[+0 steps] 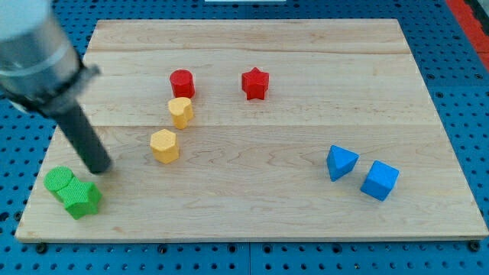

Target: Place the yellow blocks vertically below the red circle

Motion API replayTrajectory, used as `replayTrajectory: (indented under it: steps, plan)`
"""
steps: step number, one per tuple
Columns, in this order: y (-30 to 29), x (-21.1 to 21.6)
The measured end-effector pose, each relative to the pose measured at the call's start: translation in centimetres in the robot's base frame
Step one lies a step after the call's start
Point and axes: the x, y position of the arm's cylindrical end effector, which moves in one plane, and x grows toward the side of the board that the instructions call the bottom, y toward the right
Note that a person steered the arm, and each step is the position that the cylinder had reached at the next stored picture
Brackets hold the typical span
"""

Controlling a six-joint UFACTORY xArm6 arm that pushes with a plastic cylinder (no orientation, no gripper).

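Observation:
A red circle block point(182, 82) sits on the wooden board at the upper middle-left. A yellow block point(181, 111) lies just below it, nearly touching. A second yellow block, a hexagon point(163, 145), lies lower and slightly to the left, apart from the first. My tip point(100, 167) moves low over the board to the left of the yellow hexagon, just above the green blocks, touching no yellow block.
A red star point(255, 83) sits right of the red circle. Two green blocks point(74, 192) lie touching at the board's lower left. A blue triangle-like block point(341, 162) and a blue cube point(380, 180) lie at the lower right. The board point(252, 214) rests on a blue perforated surface.

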Motion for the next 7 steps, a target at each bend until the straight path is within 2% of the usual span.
replayTrajectory:
  steps: [1, 2, 3, 4, 6, 7]
  plan:
    - [9.1, -1.1]
    - [14.0, -5.2]
    - [13.5, -11.0]
    - [10.5, -12.0]
    - [7.1, -10.9]
    - [10.5, -11.1]
